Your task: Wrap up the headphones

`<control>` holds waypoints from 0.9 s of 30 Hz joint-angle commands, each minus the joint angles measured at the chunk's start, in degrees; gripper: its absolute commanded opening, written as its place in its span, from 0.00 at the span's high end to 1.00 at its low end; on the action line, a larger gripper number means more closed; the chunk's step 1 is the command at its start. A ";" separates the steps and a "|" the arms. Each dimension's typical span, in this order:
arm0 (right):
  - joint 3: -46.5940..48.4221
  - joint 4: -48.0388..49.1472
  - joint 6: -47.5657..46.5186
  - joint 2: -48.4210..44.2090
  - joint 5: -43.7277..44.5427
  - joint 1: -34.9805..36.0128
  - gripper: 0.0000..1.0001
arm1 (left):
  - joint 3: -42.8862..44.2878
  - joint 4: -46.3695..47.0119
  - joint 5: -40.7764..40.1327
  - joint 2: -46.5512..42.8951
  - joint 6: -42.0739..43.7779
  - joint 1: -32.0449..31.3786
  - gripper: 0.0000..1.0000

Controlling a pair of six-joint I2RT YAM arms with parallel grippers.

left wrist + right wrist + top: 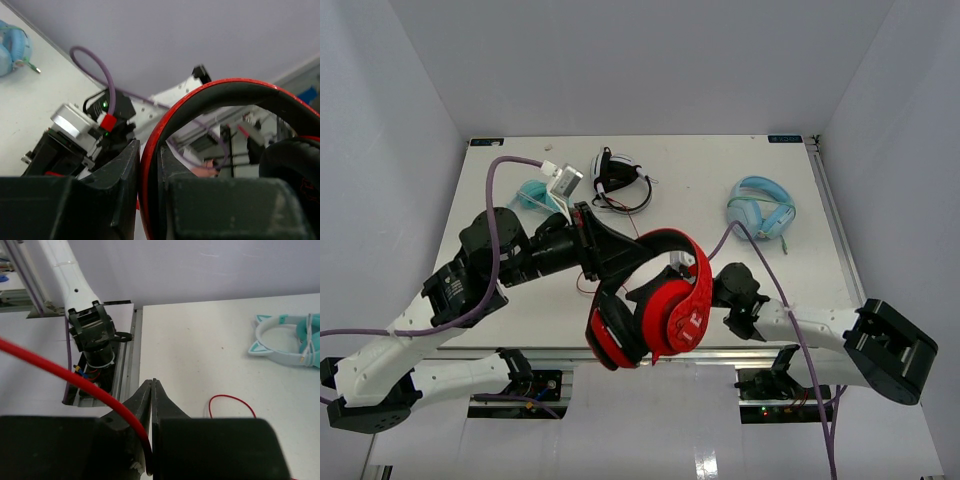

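The red headphones point(665, 310) with black ear pads hang in the air above the table's front edge. My left gripper point(608, 250) is shut on their headband point(150, 165), which passes between the jaws in the left wrist view. My right gripper point(725, 290) sits behind the red headphones in the top external view. Its jaws point(152, 385) are shut, and the thin red cable point(75, 382) runs in between them from the left. A loop of the cable point(232, 399) lies on the white table point(200, 340); a bit also shows under the left arm point(581, 284).
A black-and-white pair point(620, 180) lies at the table's back middle. A light-blue pair point(760, 208) lies at the back right and also shows in the left wrist view point(12, 47). A teal cat-ear pair point(533, 194) lies at the back left, also in the right wrist view point(285, 340).
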 commanded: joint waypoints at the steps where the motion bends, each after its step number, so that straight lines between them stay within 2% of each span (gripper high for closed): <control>1: 6.79 -17.98 -7.50 -6.56 9.85 0.26 0.92 | -1.89 -4.08 14.20 0.34 6.77 -0.01 1.00; 3: 8.03 -27.29 -9.08 -10.79 17.58 0.26 0.92 | -4.75 -7.75 10.59 -0.98 8.71 -0.01 1.00; 9: 10.58 -41.18 -13.03 -20.04 31.41 -0.31 0.92 | -9.19 -12.30 8.87 -2.79 17.80 -0.01 1.00; 12: 15.27 -51.81 -13.10 -21.68 37.37 -0.35 0.92 | -9.38 -17.10 2.11 -0.80 20.18 -0.01 1.00; 15: 16.82 -59.89 -11.71 -24.43 42.61 -0.35 0.92 | -8.94 -20.54 -9.38 0.42 21.04 -0.01 1.00; 18: 17.00 -65.68 -9.88 -27.00 40.73 -0.44 0.92 | -8.36 -22.06 -17.23 3.46 23.09 -0.01 1.00; 20: 17.82 -68.62 -8.73 -26.77 39.19 -0.44 0.92 | -8.25 -22.53 -18.79 5.07 23.71 -0.01 1.00; 24: 19.96 -74.17 -5.67 -28.24 44.69 -0.44 0.92 | -7.79 -25.53 -23.55 10.04 24.23 -0.10 1.00; 27: 21.95 -76.23 -5.49 -30.18 44.46 -0.44 0.92 | -8.41 -26.00 -27.26 12.08 24.46 -0.10 1.00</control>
